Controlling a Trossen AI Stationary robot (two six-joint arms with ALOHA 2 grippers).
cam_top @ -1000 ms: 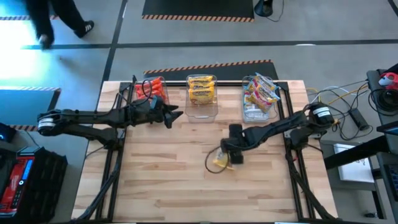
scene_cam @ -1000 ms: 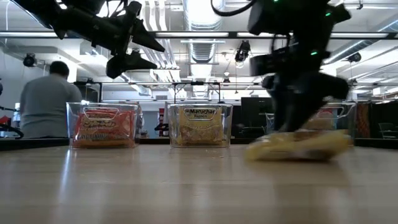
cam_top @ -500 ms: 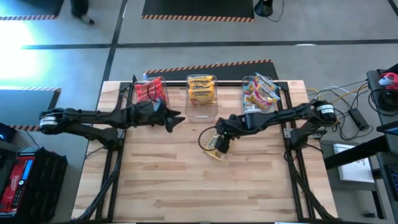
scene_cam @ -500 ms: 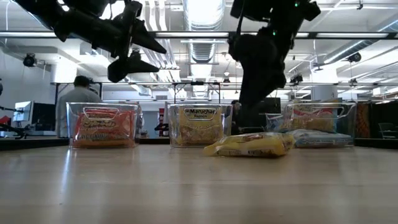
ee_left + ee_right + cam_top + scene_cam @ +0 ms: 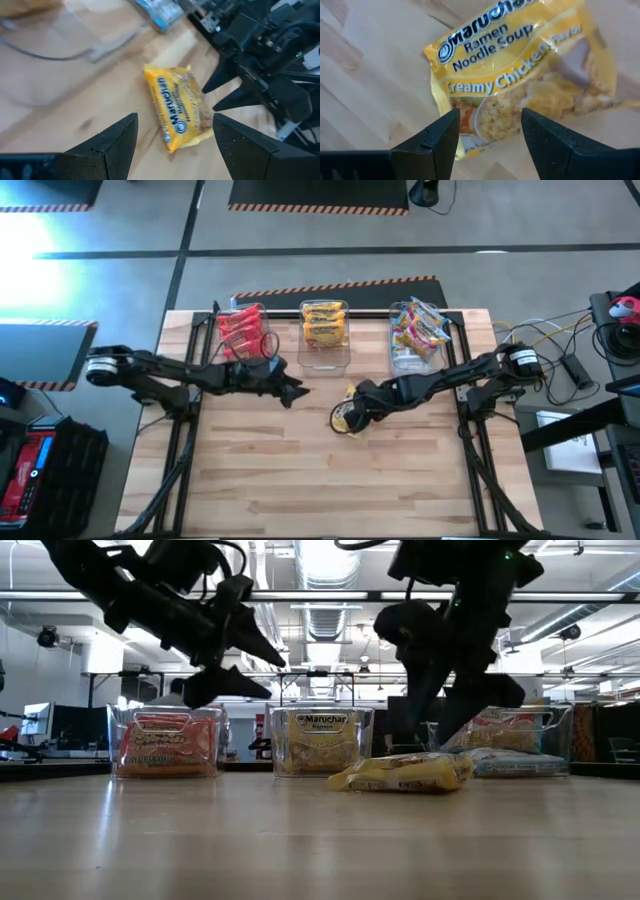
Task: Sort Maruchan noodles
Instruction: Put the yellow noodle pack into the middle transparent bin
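From above, a flat yellow crinkly plastic ramen packet (image 5: pixel 345 417) lay alone on the pale wooden counter (image 5: pixel 300 490), in front of the middle of three clear plastic bins along the far edge. The left bin (image 5: pixel 243 332) held red packets (image 5: pixel 238 328), the middle bin (image 5: pixel 324 332) yellow ones (image 5: pixel 324 323), the right bin (image 5: pixel 415 340) pink-yellow multicoloured ones (image 5: pixel 418 330). The right claw (image 5: pixel 362 410) sat just over the loose packet; the left claw (image 5: pixel 296 392) hung near it, towards the left.

At counter level, the yellow packet (image 5: pixel 405 772) rested flat on the wood, with the right claw (image 5: pixel 455 725) just above its far side and the left claw (image 5: pixel 240 665) raised well clear, fingers spread.

The left wrist view showed its own dark fingers (image 5: pixel 115 137) apart, the packet (image 5: pixel 176 112) beyond them and the other arm's claw (image 5: pixel 227 90) beside it.

The right wrist view showed spread fingers (image 5: pixel 437 135) straddling the packet (image 5: pixel 520 75) (labelled creamy chicken), not pinching it.
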